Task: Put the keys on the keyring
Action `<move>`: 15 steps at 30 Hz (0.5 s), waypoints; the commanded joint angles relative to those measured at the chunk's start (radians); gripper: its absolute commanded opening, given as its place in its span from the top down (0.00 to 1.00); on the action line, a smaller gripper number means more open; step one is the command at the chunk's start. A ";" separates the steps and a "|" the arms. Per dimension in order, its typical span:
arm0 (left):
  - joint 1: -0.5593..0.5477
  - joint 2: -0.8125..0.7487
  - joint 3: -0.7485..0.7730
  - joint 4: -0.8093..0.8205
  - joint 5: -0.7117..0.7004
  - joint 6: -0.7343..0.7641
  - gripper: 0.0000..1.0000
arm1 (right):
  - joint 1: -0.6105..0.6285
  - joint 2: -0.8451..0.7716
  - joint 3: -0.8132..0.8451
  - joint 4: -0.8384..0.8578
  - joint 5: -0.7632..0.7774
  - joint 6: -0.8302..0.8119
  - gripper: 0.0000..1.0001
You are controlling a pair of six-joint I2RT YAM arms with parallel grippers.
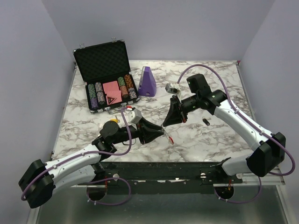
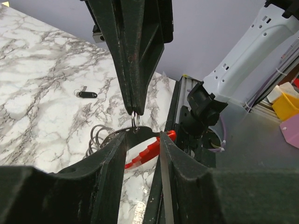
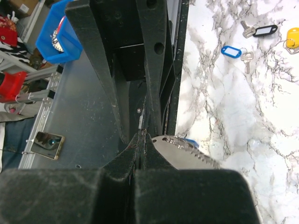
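Observation:
The keyring's red arc (image 2: 145, 153) shows between my left gripper's (image 2: 142, 133) fingers, its silvery coils (image 2: 97, 136) to their left. Those jaws stand apart, with a dark part of the ring across the tips. My right gripper (image 2: 135, 112) comes down from above, shut on the small loop of a key. In the right wrist view another key's silvery blade (image 3: 187, 154) and blue tag (image 3: 189, 141) lie on the table. From the top camera the two grippers (image 1: 163, 133) (image 1: 164, 125) meet tip to tip above the red arc (image 1: 170, 139). A slim black key (image 1: 206, 121) lies on the table.
Loose keys lie on the marble: a blue-tagged (image 3: 231, 51), a black-tagged (image 3: 261, 31) and a yellow-tagged one (image 3: 293, 37). An open case of poker chips (image 1: 105, 79) and a purple wedge (image 1: 147, 81) stand at the back. The table's front edge (image 1: 177, 161) is just in front of the grippers.

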 commanded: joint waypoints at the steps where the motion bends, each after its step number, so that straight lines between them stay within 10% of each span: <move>1: 0.004 0.014 0.025 0.001 -0.039 -0.015 0.58 | -0.002 -0.007 -0.004 0.018 0.000 0.013 1.00; 15: 0.004 0.002 0.019 -0.009 -0.106 -0.009 0.63 | -0.002 -0.002 -0.007 0.025 -0.001 0.018 0.99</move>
